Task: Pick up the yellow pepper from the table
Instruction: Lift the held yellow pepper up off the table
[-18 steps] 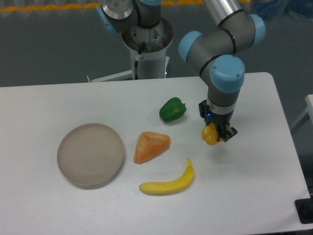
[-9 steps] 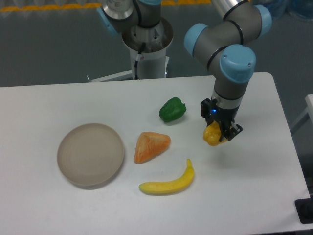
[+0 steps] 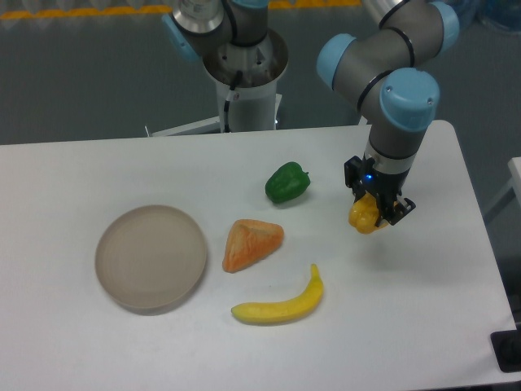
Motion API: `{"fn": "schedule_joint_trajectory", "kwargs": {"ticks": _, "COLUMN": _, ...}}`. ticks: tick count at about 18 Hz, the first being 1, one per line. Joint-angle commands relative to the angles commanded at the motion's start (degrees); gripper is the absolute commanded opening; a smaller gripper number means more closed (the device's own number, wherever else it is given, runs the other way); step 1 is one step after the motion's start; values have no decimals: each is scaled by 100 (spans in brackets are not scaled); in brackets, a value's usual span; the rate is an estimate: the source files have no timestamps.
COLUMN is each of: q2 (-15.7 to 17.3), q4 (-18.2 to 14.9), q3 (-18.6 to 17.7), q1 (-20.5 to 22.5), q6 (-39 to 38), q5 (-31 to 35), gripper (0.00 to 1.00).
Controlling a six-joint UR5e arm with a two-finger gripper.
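the gripper (image 3: 370, 213), right of centre frame, had its fingers pinching the yellow pepper (image 3: 364, 215) above the white counter (image 3: 423, 326).

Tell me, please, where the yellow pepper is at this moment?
The yellow pepper sits clamped in the gripper over the right part of the table, to the right of the green pepper and up-right of the banana.

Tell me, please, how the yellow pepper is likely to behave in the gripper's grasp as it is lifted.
The yellow pepper looks like a smooth, lumpy toy, so it is probably stiff and light. Its rounded, glossy surface could let it twist or slip between the gripper's fingers, which clamp only part of it.
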Motion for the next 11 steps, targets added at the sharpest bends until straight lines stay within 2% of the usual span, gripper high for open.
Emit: {"fn": "schedule_joint_trajectory", "kwargs": {"ticks": 11, "q2": 0, "q4": 0, "q3": 53, "q1": -35, "q6": 229, "q5": -9, "gripper": 23}}
